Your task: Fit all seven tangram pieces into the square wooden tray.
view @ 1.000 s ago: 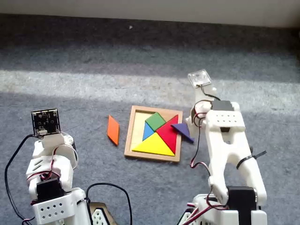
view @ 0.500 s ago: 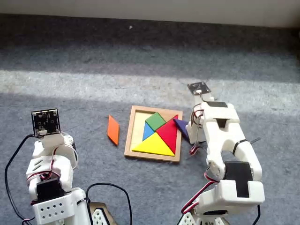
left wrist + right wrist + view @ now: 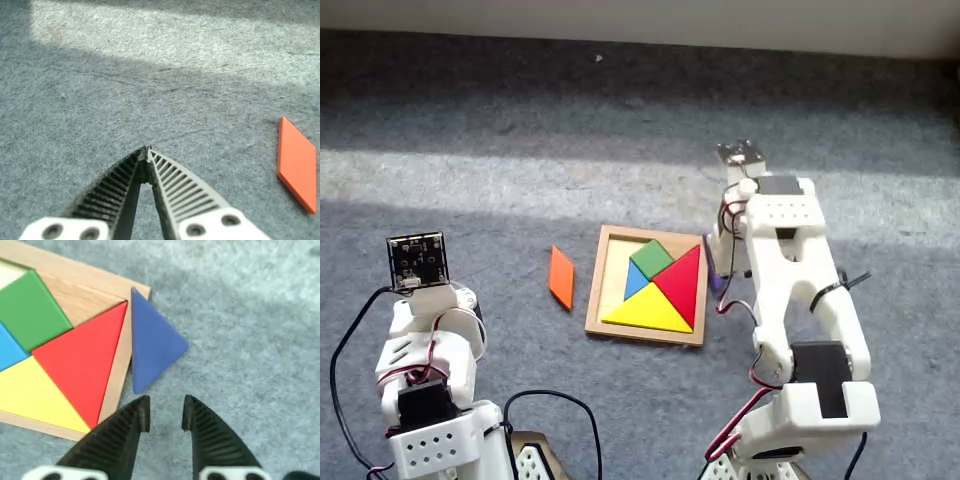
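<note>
The square wooden tray (image 3: 594, 292) holds a green square (image 3: 651, 258), a small blue triangle (image 3: 634, 281), a red triangle (image 3: 682, 285) and a yellow triangle (image 3: 648, 313). An orange parallelogram (image 3: 561, 277) lies on the carpet left of the tray. In the right wrist view a blue-purple triangle (image 3: 152, 340) lies against the tray's right rim (image 3: 120, 372), outside the tray. My right gripper (image 3: 165, 412) hovers just short of it, slightly open with nothing held. My left gripper (image 3: 145, 151) is shut over bare carpet, and the orange parallelogram (image 3: 298, 162) lies off to one side.
Grey carpet covers the whole work area, with a bright sunlit band across the far side. The right arm (image 3: 785, 270) stands over the tray's right edge and hides most of the blue-purple triangle. The left arm (image 3: 420, 340) stays folded near the front left.
The right arm stayed by the tray's right edge and turned its gripper a little. The blue-purple triangle turned and shifted outward, off the red triangle. The left arm kept still.
</note>
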